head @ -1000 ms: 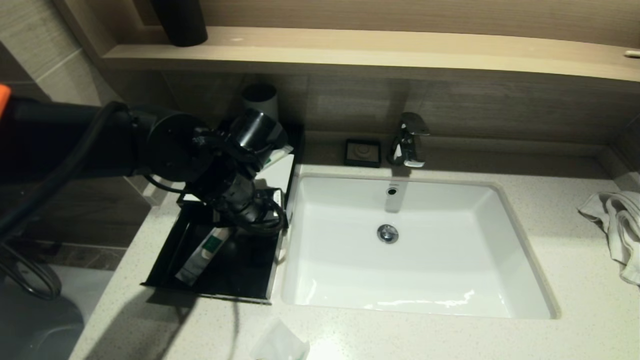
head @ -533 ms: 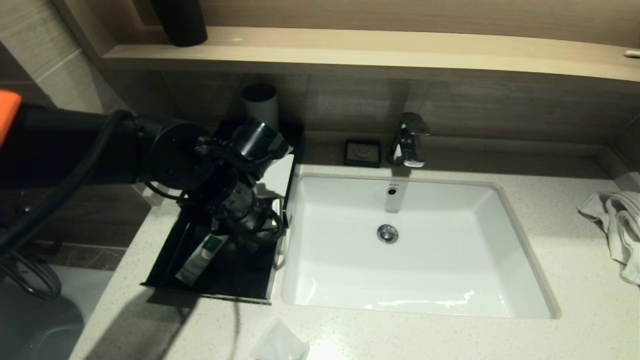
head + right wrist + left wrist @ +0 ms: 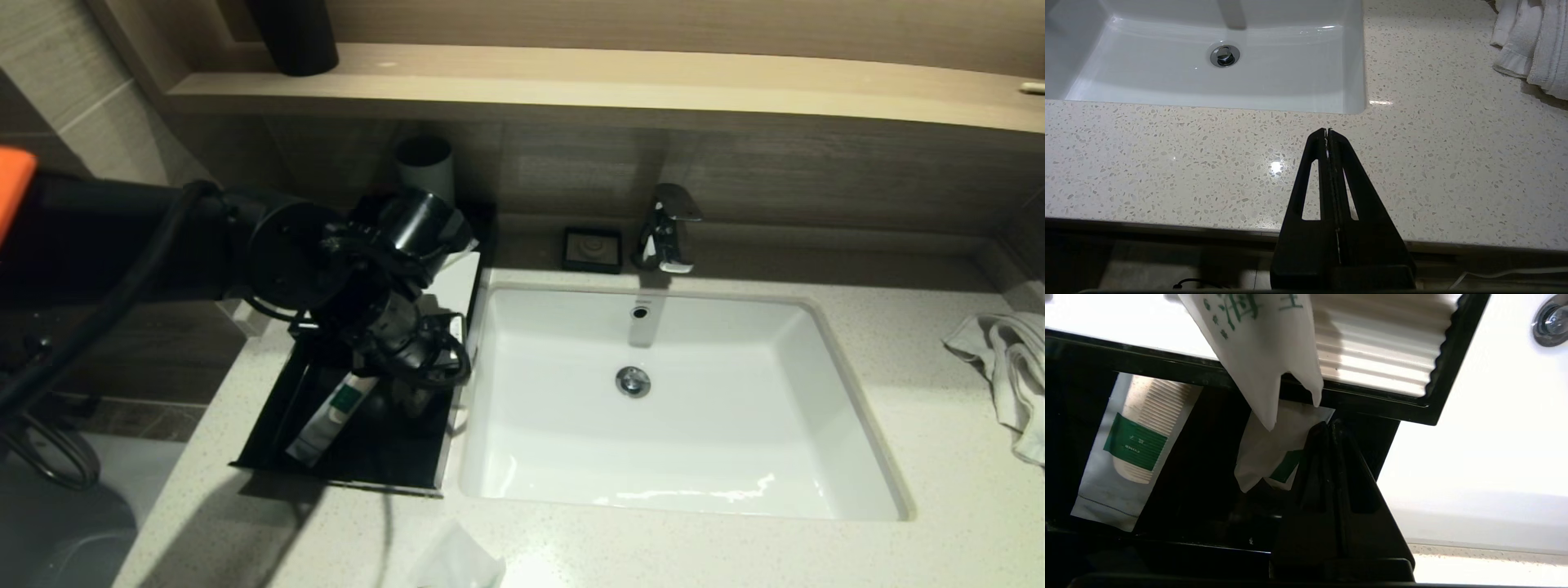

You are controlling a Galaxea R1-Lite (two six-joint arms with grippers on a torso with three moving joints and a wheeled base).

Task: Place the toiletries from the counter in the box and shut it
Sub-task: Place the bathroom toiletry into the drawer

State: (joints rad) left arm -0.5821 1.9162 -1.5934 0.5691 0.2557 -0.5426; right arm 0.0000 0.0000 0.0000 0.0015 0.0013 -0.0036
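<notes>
Our left gripper (image 3: 1330, 426) sits over the open drawer (image 3: 384, 457) of the box (image 3: 445, 286), which stands on the counter (image 3: 922, 425) at the left edge of the sink (image 3: 841, 384). Its fingers are pressed together, and in the left wrist view their tips touch a short soft packet (image 3: 1263, 457) with a green label lying against the drawer's back wall. We cannot tell whether the tips pinch a fold of the wrapper or only rest on it.

A wrapped comb lies along the drawer's left side. Another wrapped item (image 3: 1257, 343) hangs down from the box's white top panel, over the drawer's back edge. One more packet (image 3: 453, 563) lies on the counter at its front edge, below the drawer's front right corner. So we judge the job is roughly half done.

To do this step well, we should make sure the packet lies flat inside the drawer and clear of its rim before we draw away; soft wrappers tend to cling to the fingertips. The item hanging from the top panel needs to drop fully into the drawer, or it may jam when we push the drawer shut.

Our right gripper (image 3: 1327, 131) is parked with fingers together above the counter's front edge, near the sink's front right corner.
</notes>
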